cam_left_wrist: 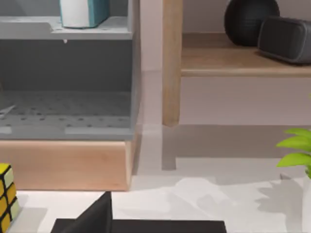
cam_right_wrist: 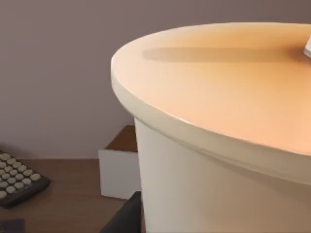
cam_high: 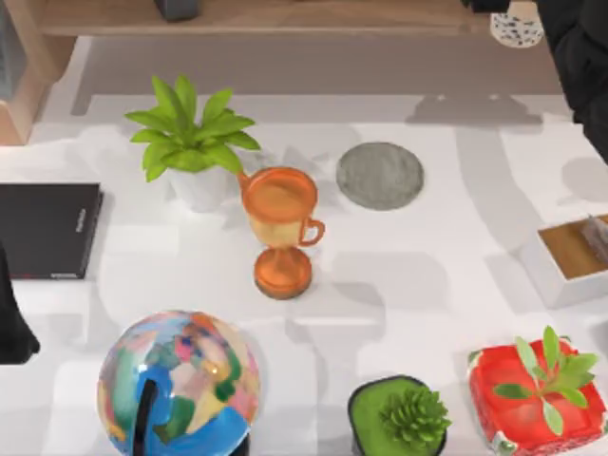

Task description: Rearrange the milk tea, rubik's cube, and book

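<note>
Our right end effector hard against milk tea [cam_right_wrist: 218, 126], grip state unclear. Left arm [cam_high: 14, 323] parked, left frame edge.

Left arm [cam_high: 14, 323] is sitting at the table's left edge in the top view, just a dark chunk of it poking in, low on that side. Right arm [cam_high: 584, 66] is reaching in at the top right corner, dark links running down the right edge. One dark finger [cam_left_wrist: 95, 218] of the left gripper is edging into the left wrist view.
</note>
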